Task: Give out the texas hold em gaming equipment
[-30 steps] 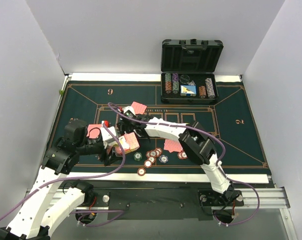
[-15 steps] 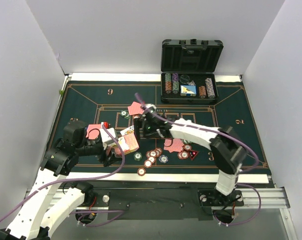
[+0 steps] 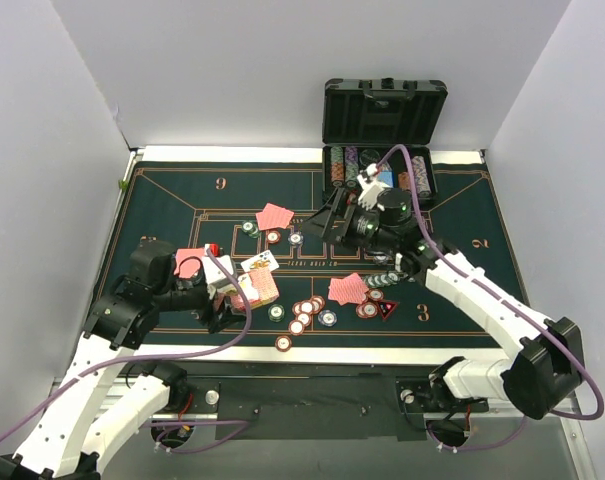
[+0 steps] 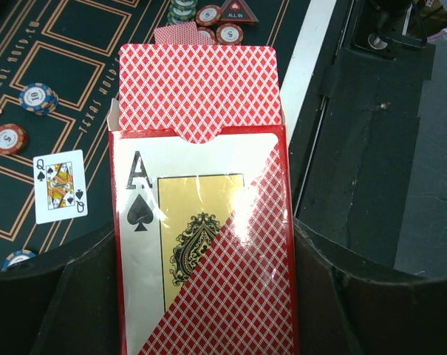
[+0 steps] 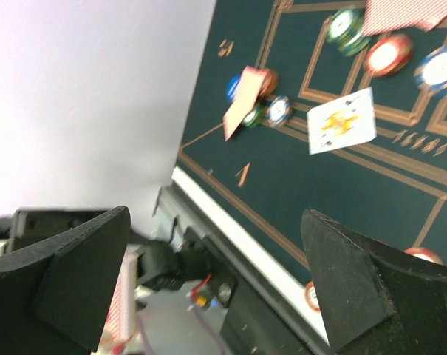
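Note:
My left gripper (image 4: pixel 205 296) is shut on a red card box (image 4: pixel 208 244) with an ace of spades on its front, and red-backed playing cards (image 4: pixel 197 89) stick out of its open top. From above, the box (image 3: pixel 254 290) hangs over the mat's near left. A face-up queen card (image 3: pixel 260 263) (image 4: pixel 59 185) (image 5: pixel 343 120) lies on the felt just beyond it. My right gripper (image 3: pixel 327 225) (image 5: pixel 216 281) is open and empty above the mat's middle. Face-down cards (image 3: pixel 275 216) and poker chips (image 3: pixel 304 312) lie scattered on the mat.
The black case (image 3: pixel 382 105) stands open at the back right with chip stacks (image 3: pixel 344 167) in its tray. Three face-down card piles (image 3: pixel 348 290) (image 3: pixel 189 262) lie on the green felt mat (image 3: pixel 482 280). A single chip (image 3: pixel 282 343) rests on the mat's near white border.
My right arm has swung from beside the card box back toward the right, and its jaws have opened wider. The face-up queen now shows on the felt. The left arm is still.

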{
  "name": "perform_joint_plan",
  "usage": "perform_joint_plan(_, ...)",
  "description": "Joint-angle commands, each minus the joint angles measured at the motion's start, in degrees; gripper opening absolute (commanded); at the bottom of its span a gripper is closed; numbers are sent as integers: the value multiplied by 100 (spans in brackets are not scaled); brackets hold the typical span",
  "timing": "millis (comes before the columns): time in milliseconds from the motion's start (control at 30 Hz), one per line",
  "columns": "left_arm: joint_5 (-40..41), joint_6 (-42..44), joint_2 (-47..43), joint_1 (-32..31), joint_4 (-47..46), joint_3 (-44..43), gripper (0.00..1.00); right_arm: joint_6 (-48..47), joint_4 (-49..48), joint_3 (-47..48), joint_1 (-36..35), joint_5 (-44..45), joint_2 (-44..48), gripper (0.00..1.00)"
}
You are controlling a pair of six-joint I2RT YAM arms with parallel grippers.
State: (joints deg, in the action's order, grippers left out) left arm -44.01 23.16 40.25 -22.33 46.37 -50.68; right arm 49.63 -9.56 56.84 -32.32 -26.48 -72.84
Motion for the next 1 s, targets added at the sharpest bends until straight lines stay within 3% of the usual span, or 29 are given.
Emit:
perform_joint_plan(0,-196,127,62,27,-295,22,0,557,-775,-217,-520,-929,165,94)
perform_joint_plan(333,-169,294,290,27,-242,-39,0,873,-1531,-410,-1382,-833,-160,91)
perform_joint_plan(967,-152,189,387,27,-418,-223,0,891,-1610,-700,-1620,-982,-574,62)
